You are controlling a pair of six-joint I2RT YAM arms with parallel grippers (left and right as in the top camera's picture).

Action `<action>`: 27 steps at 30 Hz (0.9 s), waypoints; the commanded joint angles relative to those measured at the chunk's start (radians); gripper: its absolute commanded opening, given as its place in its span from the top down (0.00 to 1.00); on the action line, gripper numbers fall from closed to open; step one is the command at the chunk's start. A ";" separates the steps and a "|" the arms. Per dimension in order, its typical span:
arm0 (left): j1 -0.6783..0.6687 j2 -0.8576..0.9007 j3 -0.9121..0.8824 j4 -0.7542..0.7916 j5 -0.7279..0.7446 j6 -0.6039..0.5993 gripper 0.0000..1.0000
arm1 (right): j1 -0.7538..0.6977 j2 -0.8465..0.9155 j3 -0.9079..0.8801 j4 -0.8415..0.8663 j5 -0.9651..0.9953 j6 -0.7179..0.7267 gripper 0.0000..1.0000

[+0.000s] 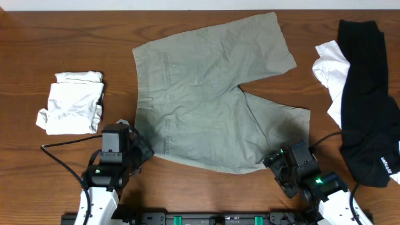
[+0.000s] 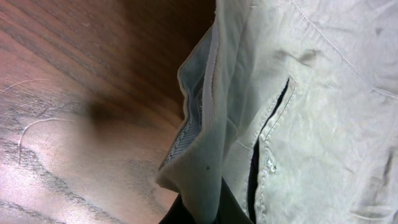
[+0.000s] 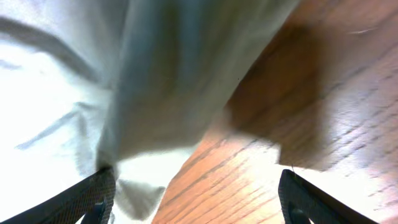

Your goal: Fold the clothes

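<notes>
Khaki shorts lie flat in the middle of the wooden table, waistband to the left, legs to the right. My left gripper is at the near waistband corner and is shut on the shorts' fabric, which is pinched and lifted between its fingers. My right gripper is at the near leg's hem. It is open, its two fingers wide apart, and the hem's edge lies between them by the left finger.
A folded white garment lies at the left. A black garment lies over a white one at the right edge. Bare wood runs along the near edge between my arms.
</notes>
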 commanded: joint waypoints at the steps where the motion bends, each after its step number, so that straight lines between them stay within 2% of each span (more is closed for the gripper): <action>1: 0.003 0.001 0.020 -0.003 -0.017 0.024 0.94 | -0.019 -0.006 0.000 0.002 -0.011 -0.027 0.18; 14: 0.003 0.001 0.020 -0.003 -0.017 0.024 0.94 | -0.041 -0.006 0.004 0.015 0.043 -0.027 0.16; 22: 0.003 0.001 0.020 -0.006 -0.016 0.027 0.94 | -0.087 -0.006 0.001 -0.130 0.091 -0.024 0.18; 27: 0.003 0.001 0.020 -0.026 -0.016 0.027 0.94 | -0.098 -0.006 -0.002 -0.139 0.113 -0.019 0.21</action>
